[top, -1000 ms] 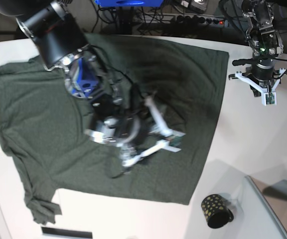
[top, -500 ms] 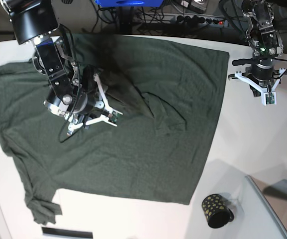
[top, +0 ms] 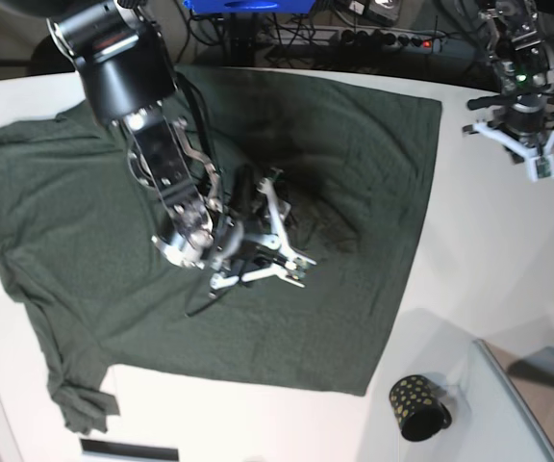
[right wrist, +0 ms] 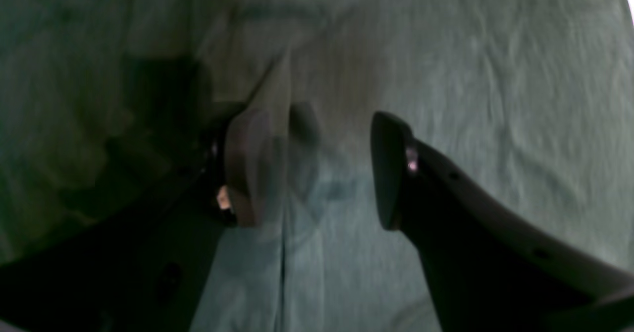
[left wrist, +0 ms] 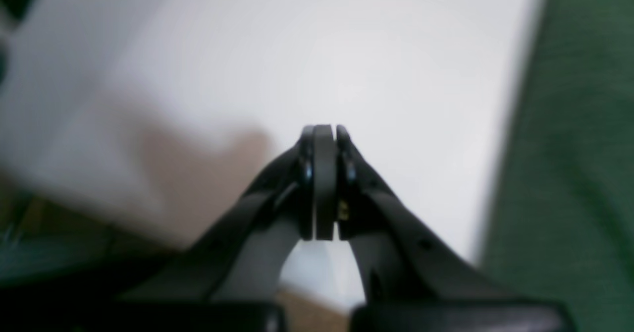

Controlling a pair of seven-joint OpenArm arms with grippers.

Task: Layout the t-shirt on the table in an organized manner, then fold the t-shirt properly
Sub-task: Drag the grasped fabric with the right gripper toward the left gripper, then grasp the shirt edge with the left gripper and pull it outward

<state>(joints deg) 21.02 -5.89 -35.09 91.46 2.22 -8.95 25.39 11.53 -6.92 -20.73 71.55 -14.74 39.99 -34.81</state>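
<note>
Green thin cloth, t-shirt (top: 354, 144) — limp, light; best pinched at hem. My right gripper (right wrist: 317, 168) gaped empty, left gripper (left wrist: 324, 183) shut.

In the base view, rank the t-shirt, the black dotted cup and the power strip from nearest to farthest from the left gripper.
From the left gripper:
1. T-shirt, its corner just beside it on the table.
2. Power strip, behind the table's far edge.
3. Black dotted cup, at the near edge.
</note>
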